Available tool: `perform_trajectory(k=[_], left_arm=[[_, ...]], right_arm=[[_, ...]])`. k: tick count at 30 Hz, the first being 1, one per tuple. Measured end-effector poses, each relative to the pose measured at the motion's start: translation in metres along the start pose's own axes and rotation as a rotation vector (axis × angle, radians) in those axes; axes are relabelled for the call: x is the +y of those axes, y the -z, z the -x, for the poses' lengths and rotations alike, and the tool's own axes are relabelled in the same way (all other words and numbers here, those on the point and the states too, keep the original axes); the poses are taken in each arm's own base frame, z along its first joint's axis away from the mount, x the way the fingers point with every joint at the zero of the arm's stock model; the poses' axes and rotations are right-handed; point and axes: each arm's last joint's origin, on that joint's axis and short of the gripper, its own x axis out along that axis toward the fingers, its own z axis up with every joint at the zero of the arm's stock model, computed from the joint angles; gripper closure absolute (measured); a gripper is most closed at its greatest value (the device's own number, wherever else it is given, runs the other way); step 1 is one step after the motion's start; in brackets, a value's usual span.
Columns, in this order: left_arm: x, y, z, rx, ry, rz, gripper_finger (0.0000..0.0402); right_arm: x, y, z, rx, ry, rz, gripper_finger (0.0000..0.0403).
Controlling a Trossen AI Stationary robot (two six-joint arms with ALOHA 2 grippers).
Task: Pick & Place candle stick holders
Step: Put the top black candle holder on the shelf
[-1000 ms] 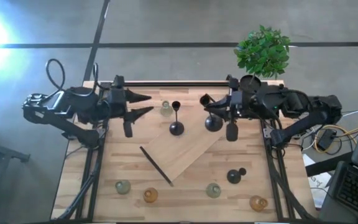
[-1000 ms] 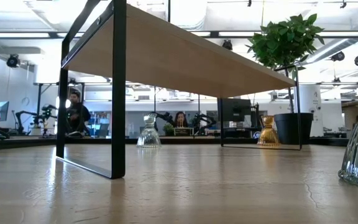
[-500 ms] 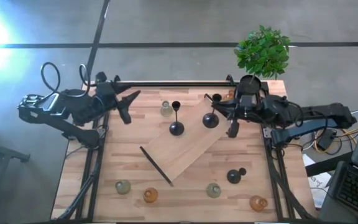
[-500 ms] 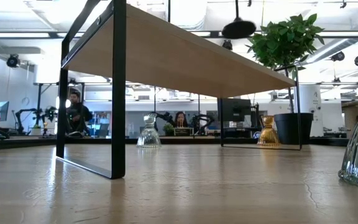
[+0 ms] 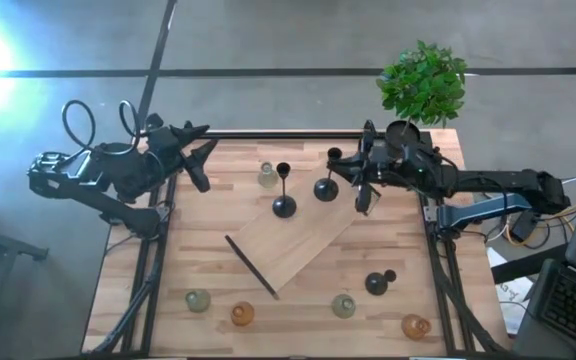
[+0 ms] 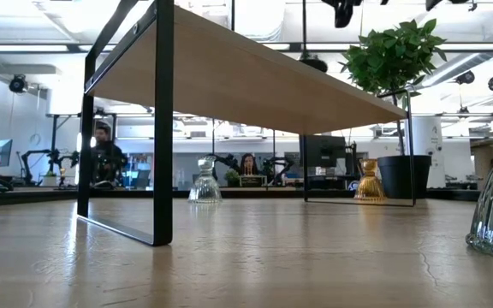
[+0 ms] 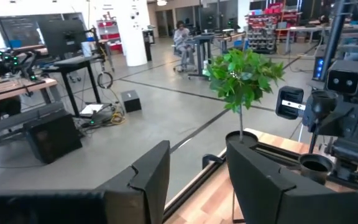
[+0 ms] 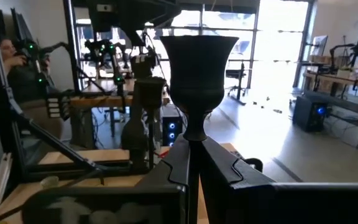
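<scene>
Butcher-block table (image 5: pixel 208 260) bearing a raised wooden shelf (image 5: pixel 293 240). A black holder (image 5: pixel 325 187), carried above the shelf's 1 o'clock corner, is pinched at its stem by the right gripper (image 5: pixel 353 180). Judged step: placing; next, lower it upright beside the standing black holder (image 5: pixel 284 203). Left gripper (image 5: pixel 200 150), fingers spread and empty, waits at 10 o'clock.
</scene>
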Motion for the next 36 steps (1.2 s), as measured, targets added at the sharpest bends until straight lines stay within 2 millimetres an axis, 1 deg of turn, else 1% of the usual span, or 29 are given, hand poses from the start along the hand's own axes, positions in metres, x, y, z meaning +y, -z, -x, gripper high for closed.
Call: perform_trajectory(k=[3,8,17,30,36], left_arm=[[0.001,0.0,0.001,-0.002,-0.011,0.002,0.0239],[0.004,-0.001,0.002,-0.006,-0.014,0.009,0.0239],[0.007,-0.002,0.004,-0.013,-0.03,0.019,0.0239],[0.009,-0.003,0.006,-0.018,-0.03,0.027,0.0239],[0.009,-0.003,0.006,-0.018,-0.03,0.027,0.0239]], right_arm=[[-0.004,0.003,-0.005,-0.003,0.009,0.015,0.0392],[-0.011,0.011,-0.015,-0.002,-0.026,0.014,0.0392],[-0.016,0.024,-0.029,0.006,-0.045,0.019,0.0392],[-0.025,0.04,-0.042,0.019,-0.066,0.004,0.0392],[-0.029,0.043,-0.047,-0.003,-0.08,0.0,0.0392]])
